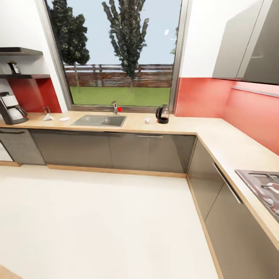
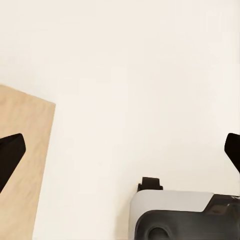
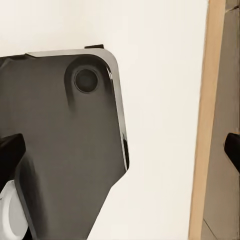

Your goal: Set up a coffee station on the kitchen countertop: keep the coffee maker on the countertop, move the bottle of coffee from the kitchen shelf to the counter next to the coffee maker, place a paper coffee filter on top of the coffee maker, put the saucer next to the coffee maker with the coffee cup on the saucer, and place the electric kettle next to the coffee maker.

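From the head view we note, left to right: bottle of coffee (image 1: 13, 67) on the kitchen shelf (image 1: 24, 76); coffee maker (image 1: 11, 109), paper coffee filter (image 1: 47, 117), saucer (image 1: 64, 119), coffee cup (image 1: 147, 121), electric kettle (image 1: 162, 114) on the surface (image 1: 186, 124). Left gripper (image 2: 120, 155) and right gripper (image 3: 120, 152): fingertips apart over the floor (image 1: 100, 217).

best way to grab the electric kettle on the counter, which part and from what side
Probably the black handle of the electric kettle. It stands upright on the kitchen countertop right of the sink, its handle on the left side as the head view shows it. Come in level from the front-left and close on the handle, since the rounded body looks too wide for a sure grip.
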You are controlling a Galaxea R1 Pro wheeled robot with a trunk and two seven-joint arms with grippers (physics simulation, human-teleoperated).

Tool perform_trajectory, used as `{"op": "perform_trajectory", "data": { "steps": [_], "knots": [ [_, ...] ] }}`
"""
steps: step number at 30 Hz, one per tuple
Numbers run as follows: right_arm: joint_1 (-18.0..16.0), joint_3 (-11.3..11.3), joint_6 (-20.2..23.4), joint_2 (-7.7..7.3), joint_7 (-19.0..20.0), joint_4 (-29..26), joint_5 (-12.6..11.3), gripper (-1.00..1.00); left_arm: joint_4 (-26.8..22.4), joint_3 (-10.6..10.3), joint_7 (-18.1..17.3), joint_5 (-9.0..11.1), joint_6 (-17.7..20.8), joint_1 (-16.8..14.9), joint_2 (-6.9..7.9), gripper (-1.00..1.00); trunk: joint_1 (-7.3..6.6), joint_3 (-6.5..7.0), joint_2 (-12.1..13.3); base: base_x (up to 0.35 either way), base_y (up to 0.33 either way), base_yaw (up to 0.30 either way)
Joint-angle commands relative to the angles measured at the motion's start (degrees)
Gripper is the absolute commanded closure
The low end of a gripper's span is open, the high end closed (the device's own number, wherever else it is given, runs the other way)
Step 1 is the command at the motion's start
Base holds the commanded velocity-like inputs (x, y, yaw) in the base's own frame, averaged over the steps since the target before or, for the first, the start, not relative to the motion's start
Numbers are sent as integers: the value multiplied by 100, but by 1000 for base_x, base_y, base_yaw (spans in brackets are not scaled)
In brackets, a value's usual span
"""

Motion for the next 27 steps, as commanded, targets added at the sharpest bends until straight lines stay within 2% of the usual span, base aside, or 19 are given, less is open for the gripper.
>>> {"op": "perform_trajectory", "data": {
  "steps": [1,13,21,23,27],
  "knots": [
    [-7,-44,-21,1,-2,7,54,-100,4,4,13,1,-19,-4,0,-100,6,-11,-11,303,-198,0],
    [-9,-43,-21,1,-2,7,54,-100,4,27,13,46,-19,-4,7,-100,6,-11,-11,303,-196,0],
    [-10,-46,-37,16,-2,-18,40,-100,4,41,13,70,-19,-4,14,-100,6,-11,-11,329,-53,0],
    [-12,-44,-76,37,-3,-120,45,-100,4,44,13,73,-19,-4,15,-100,6,-11,-11,338,33,0],
    [-9,-41,-439,62,-8,-750,59,-100,4,46,19,74,-19,-4,16,-100,6,-11,-11,338,69,0]
  ]
}}
